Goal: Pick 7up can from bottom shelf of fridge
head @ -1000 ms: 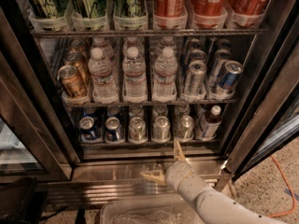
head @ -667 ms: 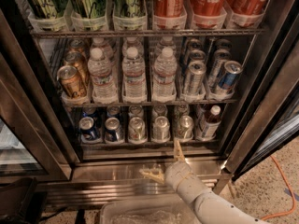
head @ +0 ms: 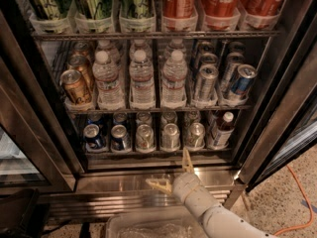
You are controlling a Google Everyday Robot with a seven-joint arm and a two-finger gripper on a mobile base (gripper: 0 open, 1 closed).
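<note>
The fridge [head: 277, 113] stands open with its steel frame around dark racks. On the bottom shelf [head: 148, 151] stand three pale green-silver 7up cans [head: 170, 136] in the middle lanes, two short blue cans [head: 93, 136] to their left and a small white-labelled bottle [head: 220, 129] to their right. My gripper [head: 172, 172] is open and empty. It hangs just below and in front of the bottom shelf, over the steel sill. One finger points up toward the cans and the other points left.
The rack above holds water bottles [head: 142, 81], brown cans [head: 75, 86] at left and slim silver-blue cans [head: 241, 81] at right. The top rack holds green cans and red cola cans [head: 220, 4]. A clear bin [head: 148, 227] lies below. An orange cable [head: 297, 192] runs on the floor.
My arm has shifted very slightly to the left. The gripper stays open in front of the bottom shelf. Nothing in the fridge has moved.
</note>
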